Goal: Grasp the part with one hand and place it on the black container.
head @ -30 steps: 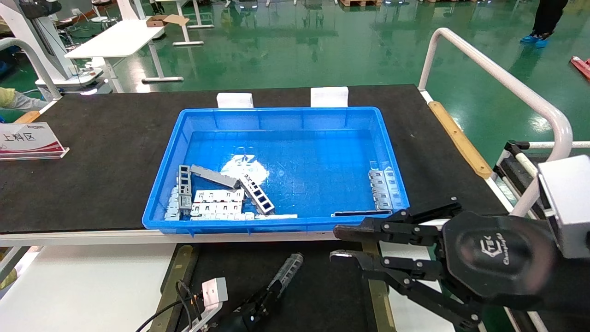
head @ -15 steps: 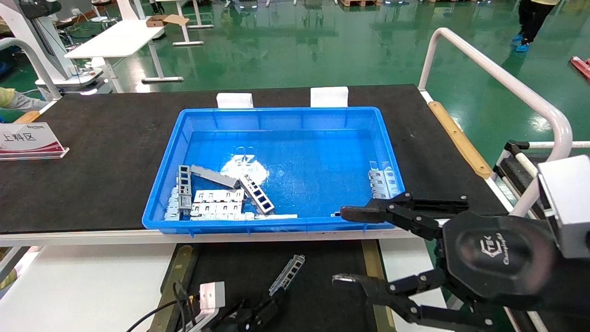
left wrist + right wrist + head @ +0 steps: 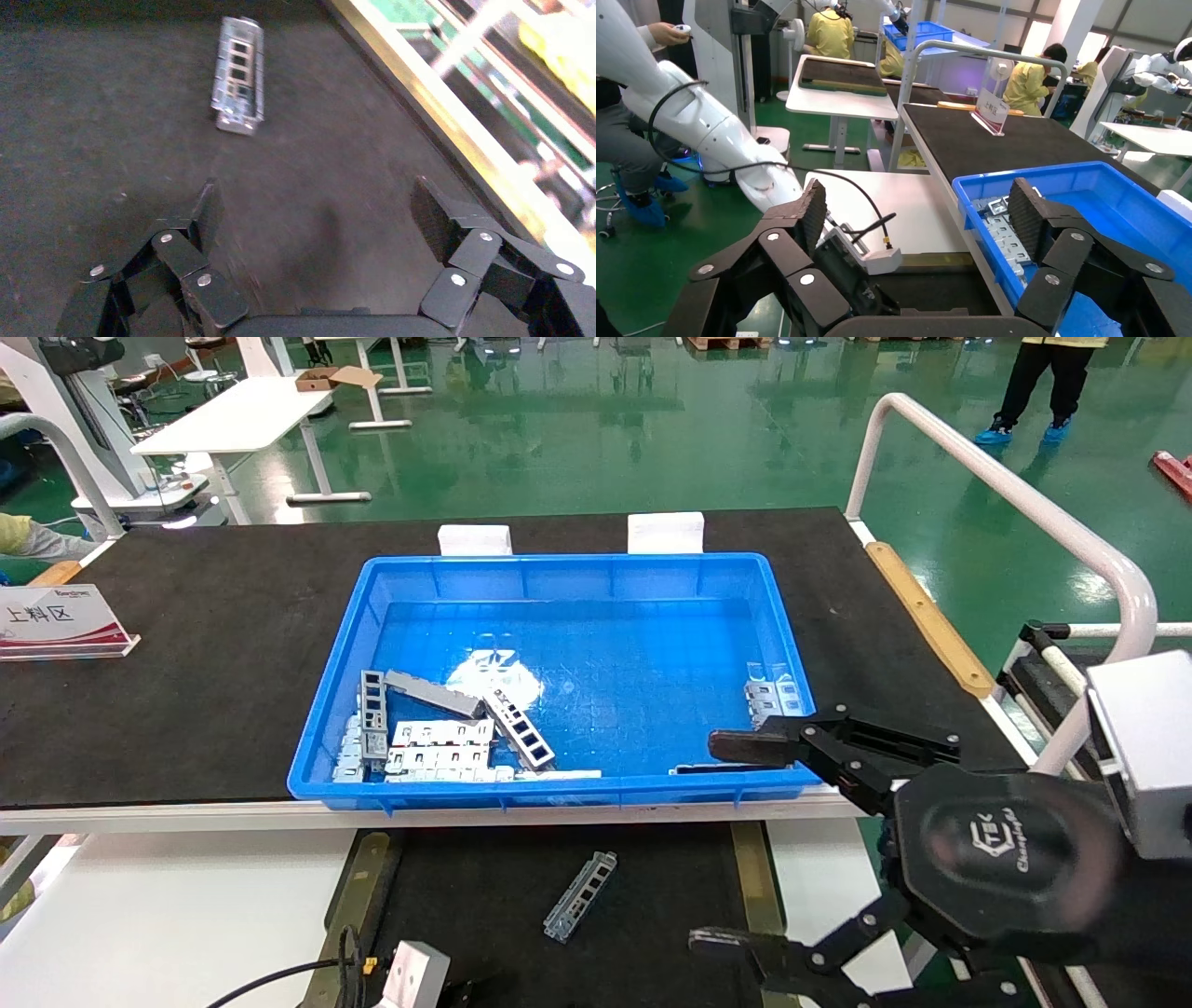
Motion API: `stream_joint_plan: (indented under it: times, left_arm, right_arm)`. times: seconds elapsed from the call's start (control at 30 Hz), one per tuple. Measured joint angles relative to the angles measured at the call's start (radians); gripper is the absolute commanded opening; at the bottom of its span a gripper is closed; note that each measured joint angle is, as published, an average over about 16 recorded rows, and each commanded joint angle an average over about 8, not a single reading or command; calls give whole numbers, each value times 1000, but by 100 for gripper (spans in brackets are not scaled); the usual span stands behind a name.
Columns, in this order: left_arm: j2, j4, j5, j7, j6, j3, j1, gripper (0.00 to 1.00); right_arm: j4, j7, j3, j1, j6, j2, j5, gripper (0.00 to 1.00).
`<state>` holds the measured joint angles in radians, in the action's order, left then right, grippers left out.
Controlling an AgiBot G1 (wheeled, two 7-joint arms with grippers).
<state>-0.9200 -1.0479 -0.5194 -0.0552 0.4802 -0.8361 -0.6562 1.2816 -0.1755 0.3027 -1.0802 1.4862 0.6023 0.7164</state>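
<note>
The part [image 3: 581, 896], a slim silver channel strip with cut-out windows, lies loose on the black container [image 3: 466, 896], between its brass strips. It also shows in the left wrist view [image 3: 239, 74] on the black panel [image 3: 105, 140]. My left gripper [image 3: 316, 203] is open and empty, drawn back from the part, above the panel. In the head view only its wrist mount [image 3: 410, 975] shows at the bottom edge. My right gripper [image 3: 726, 845] is open wide and empty, over the bin's near right corner and the right brass strip; it also shows in the right wrist view [image 3: 916, 200].
The blue bin [image 3: 335, 645] stands on the wide black mat behind the container, with several more metal parts [image 3: 438, 738] in its near left corner and a few [image 3: 773, 696] at its right wall. A sign [image 3: 56, 617] stands far left. A white rail [image 3: 1024, 505] runs along the right.
My left gripper let go of the part on the black container and drew back out of the head view. My right gripper opened wide.
</note>
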Motion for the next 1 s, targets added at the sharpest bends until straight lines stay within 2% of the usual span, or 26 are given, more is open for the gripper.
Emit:
stream_joint_plan:
  times: [0.57,1.0]
  left_arm:
    - [185,-110,-164,43,131,-122,-112,100]
    - [249,-179,-218,86,138,-158,-150,100]
  right_arm:
    - [0,0,1,0,0,0,-1,100]
    - [0,1,1,0,-1,-1,-1,100]
